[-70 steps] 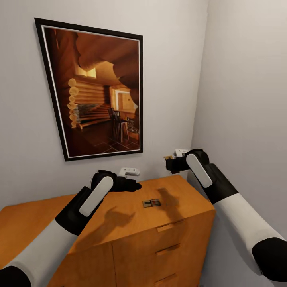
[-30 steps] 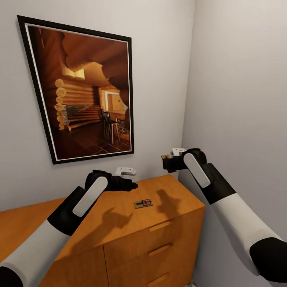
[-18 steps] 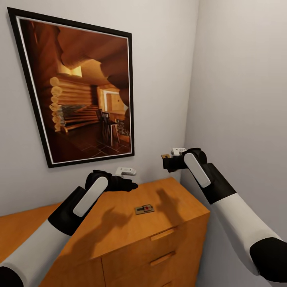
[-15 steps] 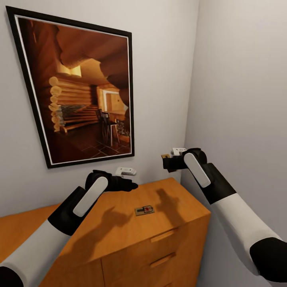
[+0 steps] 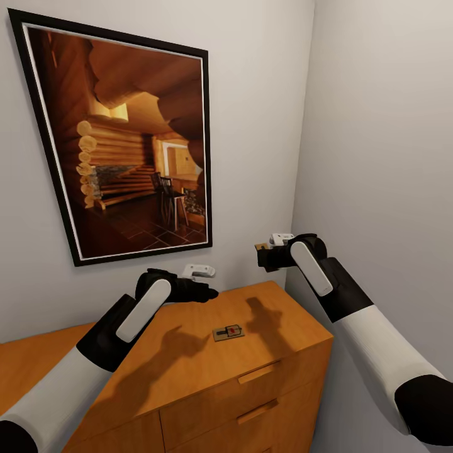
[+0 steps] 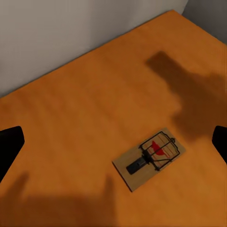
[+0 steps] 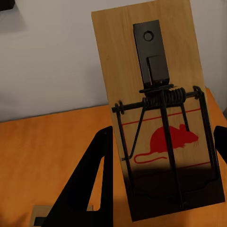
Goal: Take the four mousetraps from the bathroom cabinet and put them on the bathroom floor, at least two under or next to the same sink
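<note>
The orange-brown cabinet (image 5: pixel 176 371) stands against the wall below me. One mousetrap (image 5: pixel 228 332) lies flat on its top near the right end, also seen in the left wrist view (image 6: pixel 149 160). My left gripper (image 5: pixel 210 293) hovers open above the cabinet top, up and left of that trap, its fingers (image 6: pixel 9 147) spread wide and holding nothing. My right gripper (image 5: pixel 260 254) hangs higher, over the cabinet's right end, shut on a second mousetrap (image 7: pixel 158 109) held upright, with its red mouse print and wire bar facing the wrist camera.
A large black-framed picture (image 5: pixel 126 145) of a log cabin hangs on the wall behind the cabinet. The room corner (image 5: pixel 302 157) and the right wall sit close to the cabinet's right end. Drawers with slot handles (image 5: pixel 255 374) face me.
The head view has shifted, so the picture and cabinet sit a little further left and lower. Both arms hold their poses, the right still gripping its trap. The trap on the cabinet has not moved.
</note>
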You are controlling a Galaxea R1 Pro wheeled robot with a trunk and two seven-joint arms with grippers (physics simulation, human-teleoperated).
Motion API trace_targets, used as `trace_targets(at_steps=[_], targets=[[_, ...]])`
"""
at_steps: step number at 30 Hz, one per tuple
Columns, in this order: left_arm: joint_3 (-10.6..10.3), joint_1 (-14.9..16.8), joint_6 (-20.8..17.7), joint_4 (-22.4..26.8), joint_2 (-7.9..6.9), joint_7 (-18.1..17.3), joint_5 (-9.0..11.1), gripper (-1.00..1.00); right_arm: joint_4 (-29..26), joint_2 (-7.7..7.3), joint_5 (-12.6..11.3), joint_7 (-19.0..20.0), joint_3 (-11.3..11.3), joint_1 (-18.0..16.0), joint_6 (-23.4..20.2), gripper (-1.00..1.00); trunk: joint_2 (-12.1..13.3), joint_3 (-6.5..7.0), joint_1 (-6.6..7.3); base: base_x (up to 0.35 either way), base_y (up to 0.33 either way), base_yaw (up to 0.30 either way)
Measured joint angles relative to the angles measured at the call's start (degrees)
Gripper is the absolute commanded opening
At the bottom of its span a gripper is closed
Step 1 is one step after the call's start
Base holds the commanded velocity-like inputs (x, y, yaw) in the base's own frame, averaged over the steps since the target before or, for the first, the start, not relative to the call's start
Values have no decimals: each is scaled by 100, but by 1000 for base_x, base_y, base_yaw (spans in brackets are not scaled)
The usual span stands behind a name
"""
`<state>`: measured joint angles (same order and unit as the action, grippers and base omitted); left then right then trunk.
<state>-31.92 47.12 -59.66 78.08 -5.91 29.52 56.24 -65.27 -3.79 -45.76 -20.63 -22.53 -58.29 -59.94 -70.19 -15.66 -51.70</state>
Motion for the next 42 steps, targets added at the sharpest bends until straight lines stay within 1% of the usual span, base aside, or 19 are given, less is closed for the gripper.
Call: trace_targets(at_steps=[4, 6, 8, 9, 11, 13, 15, 16, 19, 25, 28, 29, 32, 34, 35, 37, 38, 41, 42], targets=[[9, 0, 0, -213, 9, -100, 27, 100, -8, -8, -2, 1, 0, 0, 0, -100, 0, 0, 0, 0, 0, 0], [12, 0, 6, -399, 16, -297, 6, 100, -21, -19, -2, 1, 0, 0, 0, -100, 0, 0, 0, 0, 0, 0], [14, 0, 12, -497, 18, -472, -8, 100, -39, -25, -3, 1, 0, 0, 0, -100, 0, 0, 0, 0, 0, 0], [17, 0, 18, -562, 10, -658, -30, 100, -55, -33, -2, 1, 0, 0, 0, -100, 0, 0, 0, 0, 0, 0], [19, 0, 24, -612, 3, -839, -76, 100, -67, -38, -1, 2, 1, 0, 0, -100, 0, 0, 0, 0, 0, 0], [21, 0, 30, -667, -4, -1046, -218, 100, -78, -42, 4, 2, 12, 0, 0, -100, 0, 0, 0, 0, 0, 0], [30, 0, 30, -704, 8, -1196, -523, 100, -85, -39, 8, 1, 22, 0, 0, -100, 0, 0, 0, 0, 0, 0], [37, 0, 30, -717, 18, -1261, -760, 100, -88, -38, 6, -3, 24, 0, 0, -100, 0, 0, 0, 0, 0, 0], [39, 0, 31, -724, 30, -1294, -859, 100, -87, -37, 7, -6, 25, 0, 0, -100, 0, 0, 0, 0, 0, 0], [37, 0, 31, -811, 41, -1351, -903, 100, -88, -44, 11, -7, 20, 0, 0, -100, 0, 0, 0, 0, 0, 0], [29, 0, 40, -959, 67, -1609, -944, 100, -90, -45, 12, -8, 17, 0, 0, -100, 0, 0, 0, 0, 0, 0], [24, 0, 49, -1048, 80, -1816, -965, 100, -89, -46, 13, -8, 14, 0, 0, -100, 0, 0, 0, 0, 0, 0], [20, 0, 78, -1170, 93, -2154, -1057, 100, -89, -49, 14, -7, 11, 0, 0, -100, 0, 0, 0, 0, 0, 0], [20, 1, 97, -1221, 100, -2348, -1177, 100, -88, -56, 15, -9, 8, 0, 0, -100, 0, 0, 0, 0, 0, 0], [18, 1, 110, -1252, 109, -2491, -1327, 100, -87, -64, 16, -9, 5, 0, 0, -100, 0, 0, 0, 0, 0, 0], [16, 1, 119, -1273, 120, -2619, -1498, 100, -87, -70, 15, -10, 3, 0, 0, -100, 0, 0, 0, 0, 0, 0], [14, 1, 125, -1286, 139, -2735, -1659, 100, -87, -74, 17, -12, 2, 0, 0, -100, 0, 0, 0, 0, 0, 0], [13, 1, 130, -1297, 172, -2923, -1863, 100, -87, -82, 24, -11, 1, 0, 0, -100, 0, 0, 0, 0, 0, 0], [11, 1, 131, -1301, 186, -3049, -1951, 100, -87, -83, 30, -13, -3, 0, 0, -100, 0, 0, 0, 0, 0, 0]])
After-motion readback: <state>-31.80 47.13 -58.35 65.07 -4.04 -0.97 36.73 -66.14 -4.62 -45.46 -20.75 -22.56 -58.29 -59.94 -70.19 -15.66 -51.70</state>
